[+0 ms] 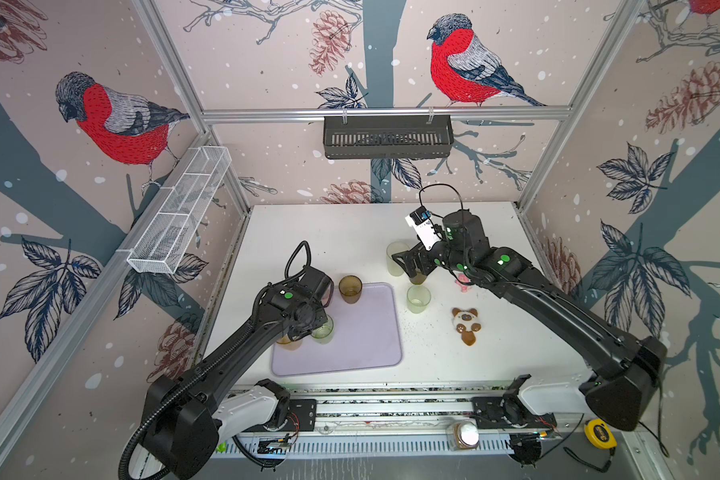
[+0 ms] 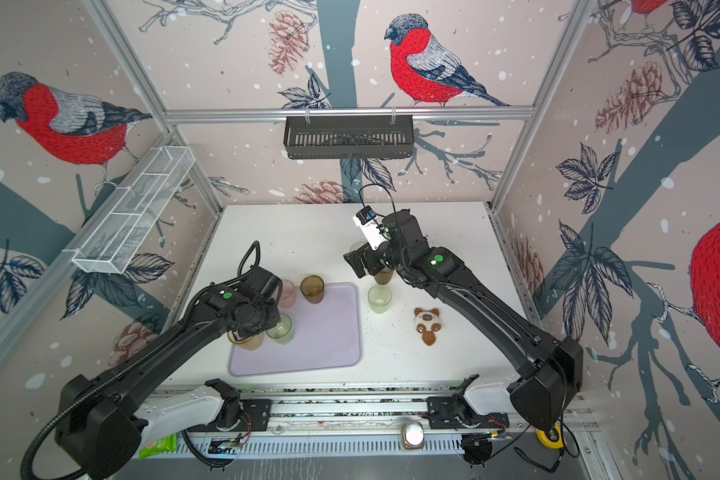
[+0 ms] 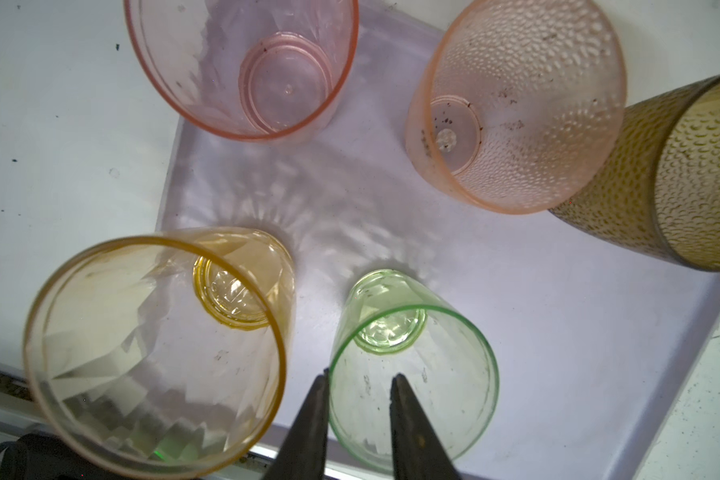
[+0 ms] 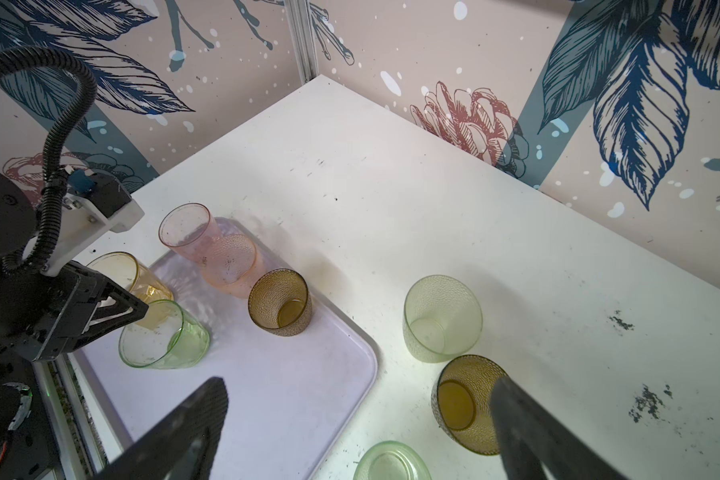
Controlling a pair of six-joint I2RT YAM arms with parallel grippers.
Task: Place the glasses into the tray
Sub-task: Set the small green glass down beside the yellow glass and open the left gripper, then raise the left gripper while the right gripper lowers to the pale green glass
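1. Tray [image 1: 362, 349]: pale lavender, flat, low-rimmed, round-cornered. You have it lying on the white table [image 1: 350, 232], left of centre.
2. Right gripper [image 4: 360, 386]: jaws spread wide and empty. The table's brown-olive glass [image 4: 462, 403] stands well below them, not between them.
3. Left gripper [image 3: 360, 374]: jaws parted astride the rim of the green glass [image 3: 412, 374], not clamping it.
4. On the tray you have five: smooth pink glass [image 3: 242, 66], dimpled pink glass [image 3: 516, 104], amber glass [image 3: 154, 353], the green one, tray's brown-olive glass [image 3: 661, 178].
5. Just beside the tray, on the table: pale green dimpled glass [image 4: 441, 320], light green glass [image 4: 391, 461].
6. All are translucent, upright, mouths up, long axis vertical.
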